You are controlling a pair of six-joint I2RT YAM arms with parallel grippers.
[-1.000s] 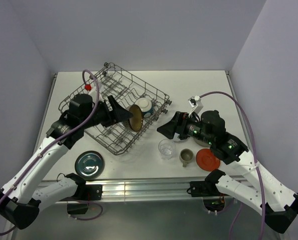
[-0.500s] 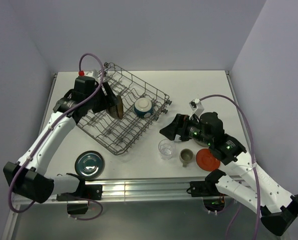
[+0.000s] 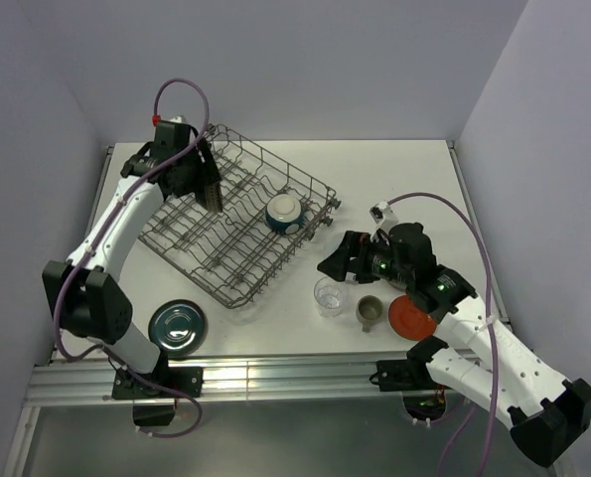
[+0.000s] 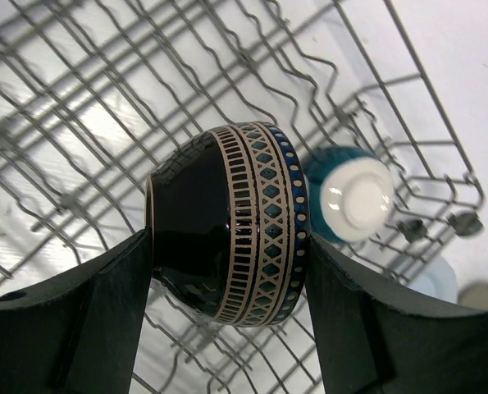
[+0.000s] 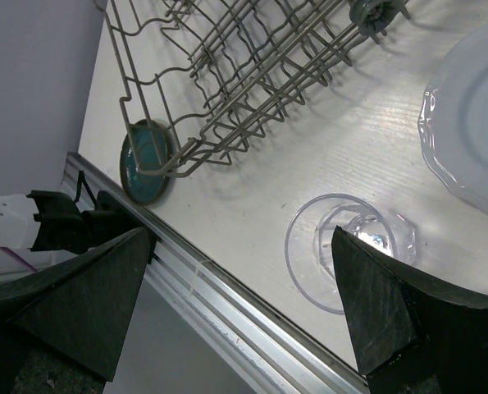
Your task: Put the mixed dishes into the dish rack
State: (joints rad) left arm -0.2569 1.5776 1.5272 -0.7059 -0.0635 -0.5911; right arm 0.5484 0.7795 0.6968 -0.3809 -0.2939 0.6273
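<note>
My left gripper (image 3: 208, 189) (image 4: 227, 275) is shut on the brown bowl (image 4: 252, 197), a dark bowl with a patterned band. It holds the bowl on edge over the far left part of the dish rack (image 3: 237, 231) (image 4: 104, 98). The teal bowl (image 3: 284, 212) (image 4: 352, 194) lies upside down in the rack. My right gripper (image 3: 333, 262) (image 5: 239, 238) is open and empty just above the clear glass (image 3: 329, 295) (image 5: 350, 250). The grey mug (image 3: 370, 312) and red-orange saucer (image 3: 410, 316) stand right of the glass. The dark teal dish (image 3: 178, 327) lies near the front left.
The pale blue plate (image 5: 473, 131) lies beside the glass, under my right arm in the top view. The rack's wheeled corner (image 5: 373, 15) is close to it. The table's metal front rail (image 3: 275, 373) runs just in front of the dishes.
My left arm has carried the brown bowl from the rack's middle back to its far left side. My right gripper has crept slightly lower toward the glass.
</note>
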